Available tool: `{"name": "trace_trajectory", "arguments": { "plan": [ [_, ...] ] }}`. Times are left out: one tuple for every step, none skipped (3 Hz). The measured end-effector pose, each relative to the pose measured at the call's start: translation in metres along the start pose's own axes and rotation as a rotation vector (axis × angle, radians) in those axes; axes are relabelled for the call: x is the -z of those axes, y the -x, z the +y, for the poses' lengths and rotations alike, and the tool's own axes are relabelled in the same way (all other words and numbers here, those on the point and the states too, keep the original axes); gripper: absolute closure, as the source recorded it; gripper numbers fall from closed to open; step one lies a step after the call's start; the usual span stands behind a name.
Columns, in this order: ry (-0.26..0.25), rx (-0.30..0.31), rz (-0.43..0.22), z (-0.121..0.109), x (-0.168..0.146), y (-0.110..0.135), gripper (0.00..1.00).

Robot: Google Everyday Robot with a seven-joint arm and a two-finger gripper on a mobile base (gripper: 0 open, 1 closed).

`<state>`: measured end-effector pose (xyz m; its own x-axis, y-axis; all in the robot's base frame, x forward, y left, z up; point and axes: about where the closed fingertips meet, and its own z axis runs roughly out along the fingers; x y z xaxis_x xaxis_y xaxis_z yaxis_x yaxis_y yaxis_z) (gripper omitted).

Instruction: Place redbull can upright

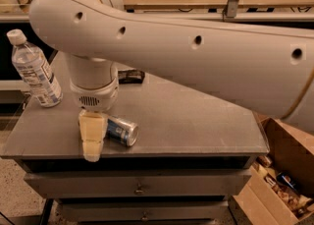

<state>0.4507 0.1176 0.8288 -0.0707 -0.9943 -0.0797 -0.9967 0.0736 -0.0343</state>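
Note:
The redbull can lies on its side near the front left edge of the grey table, its silver end facing right and toward the camera. My gripper hangs down from the big white arm right over the can's left end. Its cream fingers cover that end of the can and reach to the table's front edge. Only the can's right half shows.
A clear plastic water bottle stands upright at the table's left edge. A small flat black wrapper lies at the back behind the arm. Drawers are under the table. A cardboard box with clutter sits on the floor at the right.

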Motion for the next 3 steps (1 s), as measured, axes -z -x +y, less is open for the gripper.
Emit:
{"name": "trace_trajectory", "arguments": {
  "plan": [
    [0.000, -0.066, 0.026, -0.0070, -0.0040, -0.0040, 0.00],
    [0.003, -0.111, 0.022, -0.0127, -0.0046, -0.0090, 0.00],
    [-0.004, -0.127, 0.002, -0.0130, -0.0050, -0.0120, 0.00]
  ]
}}
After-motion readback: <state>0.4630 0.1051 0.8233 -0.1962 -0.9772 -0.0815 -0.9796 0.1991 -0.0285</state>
